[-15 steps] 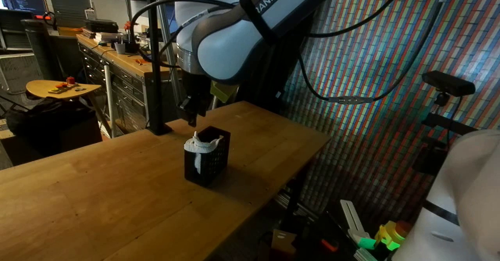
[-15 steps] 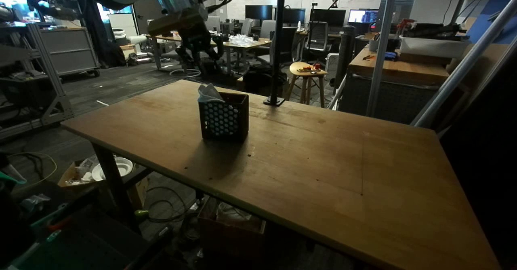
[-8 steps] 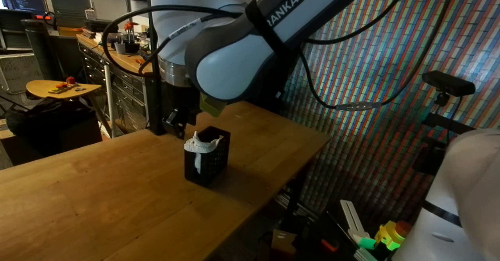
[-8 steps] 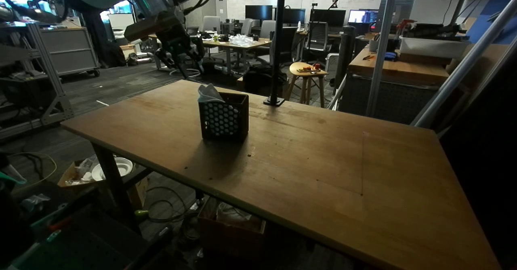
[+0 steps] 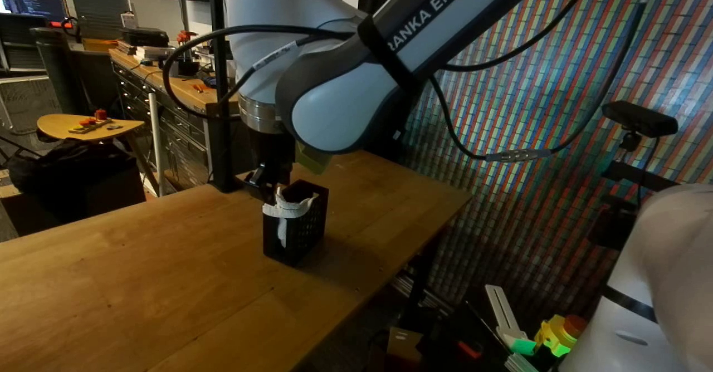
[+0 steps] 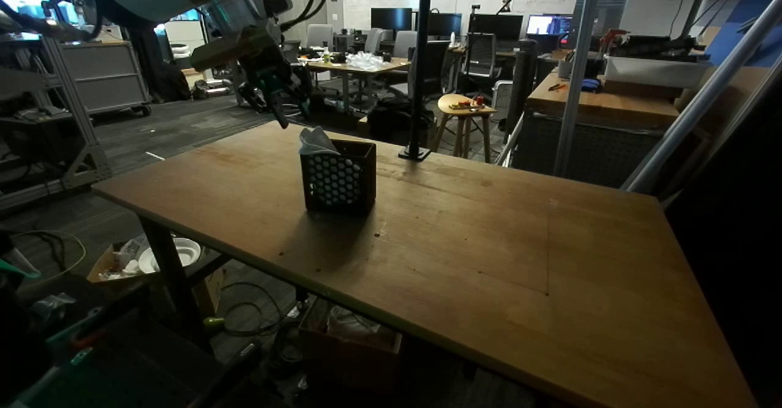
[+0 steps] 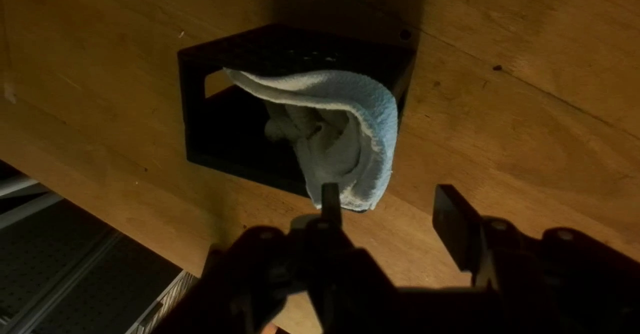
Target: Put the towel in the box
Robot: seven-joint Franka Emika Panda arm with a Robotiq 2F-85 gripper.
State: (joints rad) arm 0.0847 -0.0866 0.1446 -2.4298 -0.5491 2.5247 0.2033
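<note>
The light blue-white towel (image 5: 288, 210) sits bunched inside the black box (image 5: 271, 235) on the table. It also shows in an exterior view (image 6: 316, 142), where one corner sticks up above the rim. In the wrist view the towel (image 7: 380, 119) fills the right part of the box (image 7: 188, 109) and folds over its rim. My gripper (image 7: 388, 199) is partly open with nothing between its fingers. The left finger (image 7: 330, 201) overlaps the towel's near edge in the wrist view; I cannot tell whether they touch. In an exterior view the gripper (image 6: 294, 118) hangs above and beside the box.
The wooden table (image 6: 489, 231) carries the box. A black upright post (image 6: 418, 78) stands at the table's edge behind the box. A small stool (image 6: 465, 105) and a workbench (image 5: 167, 85) stand beyond the table.
The arm and gripper have come down toward the box, first shifting sideways and then slightly back over the last half second. The towel and box have not moved.
</note>
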